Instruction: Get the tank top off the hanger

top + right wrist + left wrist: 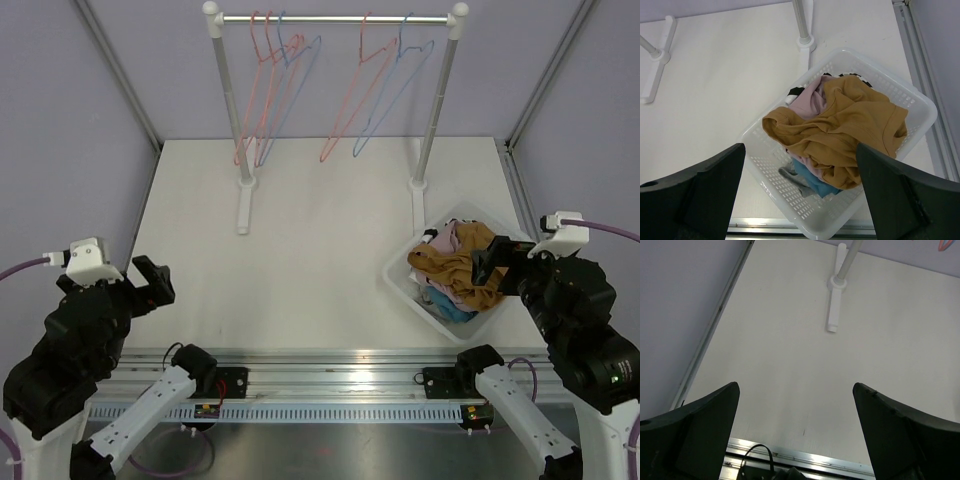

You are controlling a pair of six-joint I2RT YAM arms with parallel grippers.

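mustard garment (850, 130) heaped in white basket (917, 100); left fingers (695, 435), right fingers (700, 190) wide, empty.

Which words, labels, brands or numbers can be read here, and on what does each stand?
None: no readable text in any view. The white perforated plastic basket, the mustard-brown cloth garment in it, the pink and blue wire hangers and the white metal clothes rack show no writing.

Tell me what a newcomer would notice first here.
A white basket heaped with clothes, a mustard garment on top, sits at the right. At the far end, a rack carries pink and blue hangers, all bare. The left hand and right hand hang open at the near side.
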